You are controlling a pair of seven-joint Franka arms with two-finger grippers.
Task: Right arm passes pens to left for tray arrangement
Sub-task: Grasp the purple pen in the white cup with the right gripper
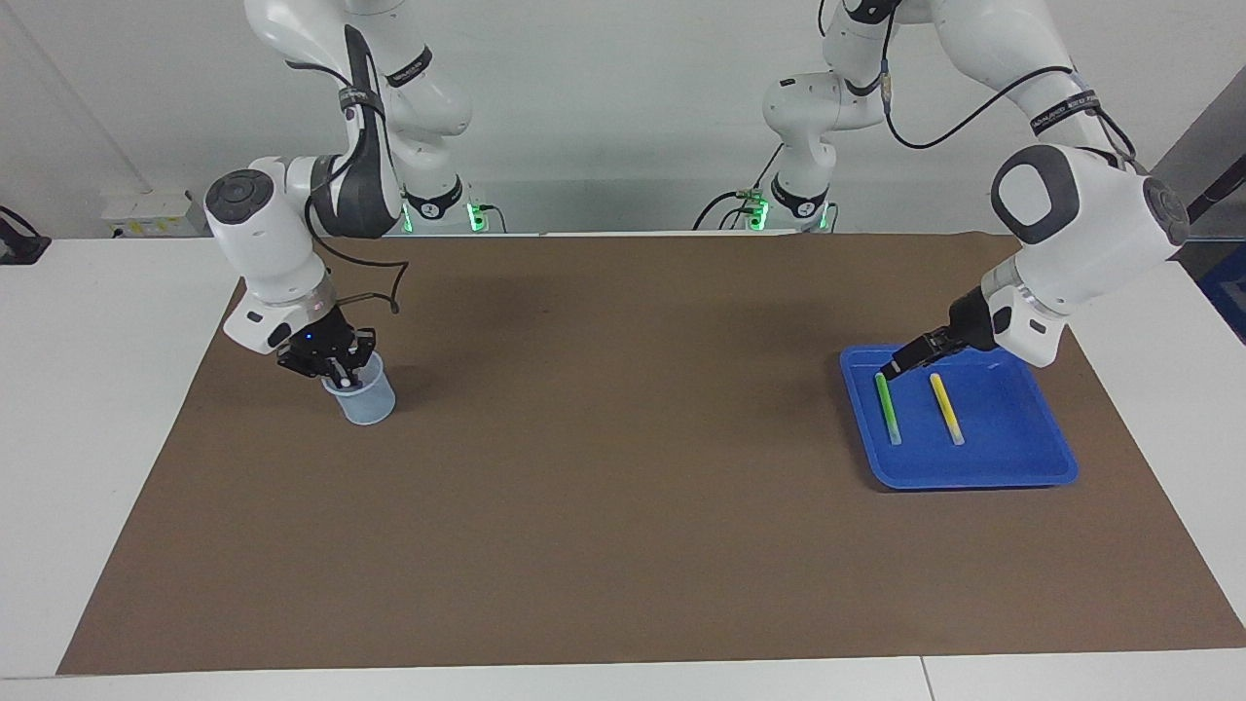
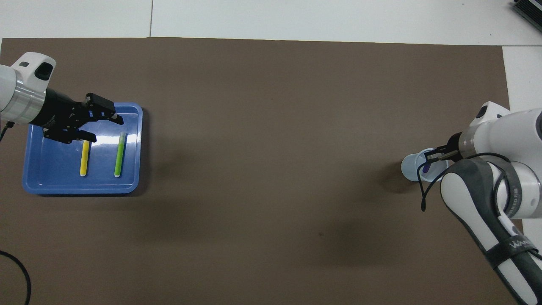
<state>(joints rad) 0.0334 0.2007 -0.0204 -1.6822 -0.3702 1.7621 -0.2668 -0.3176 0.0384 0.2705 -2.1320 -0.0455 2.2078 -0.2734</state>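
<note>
While the tray under the wide-open, empty left gripper holds green pen and yellow pen, the right gripper pinches the purple pen in the cup

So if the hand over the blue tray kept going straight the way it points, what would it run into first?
Probably the tray's edge or the brown mat just past it. The left hand, open, slants down over the green pen's end. Depth is hard to judge.

Two white jointed arms with dark grey joint caps and black lettered bands. Right arm: silver wrist ring, black pincer with blue light, loose black cable. Left arm: smaller black pincer, black cable along upper links.
</note>
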